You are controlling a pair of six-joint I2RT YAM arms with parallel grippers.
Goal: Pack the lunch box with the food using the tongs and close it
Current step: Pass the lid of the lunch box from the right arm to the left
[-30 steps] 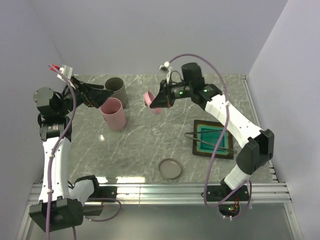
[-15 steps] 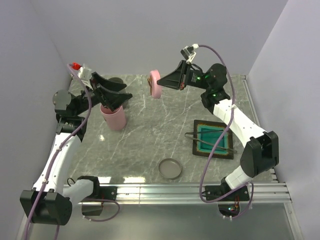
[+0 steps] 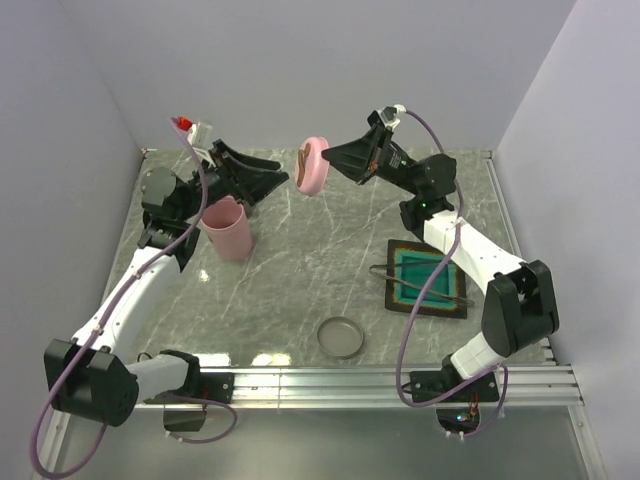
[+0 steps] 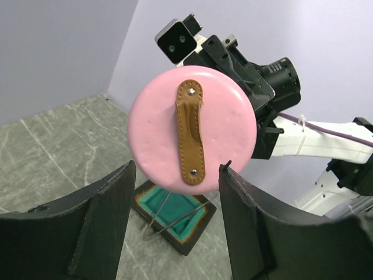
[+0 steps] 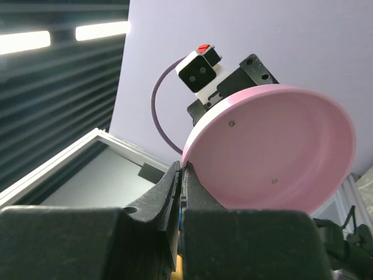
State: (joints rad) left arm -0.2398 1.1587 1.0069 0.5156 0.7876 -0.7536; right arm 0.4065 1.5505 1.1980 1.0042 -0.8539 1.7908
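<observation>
A pink round lid (image 3: 312, 165) with a brown leather strap (image 4: 191, 137) hangs on edge in the air above the back of the table. My right gripper (image 3: 337, 160) is shut on its rim (image 5: 182, 169). My left gripper (image 3: 283, 175) faces the lid's strap side, open, with its fingertips just short of the lid. The tall pink lunch box tub (image 3: 228, 228) stands below the left arm. The thin tongs (image 3: 420, 283) lie across a teal tray (image 3: 395, 300), also in the left wrist view (image 4: 169, 213). No food shows.
A grey round lid (image 3: 340, 337) lies near the front edge of the marble table (image 3: 300, 270). The dark-rimmed tray (image 4: 192, 242) sits at the right. Walls close in at the back and on both sides.
The right arm has raised the pink lid and turned it on edge. The left gripper has swung from behind the pink tub up to the lid, and its jaws have narrowed.
</observation>
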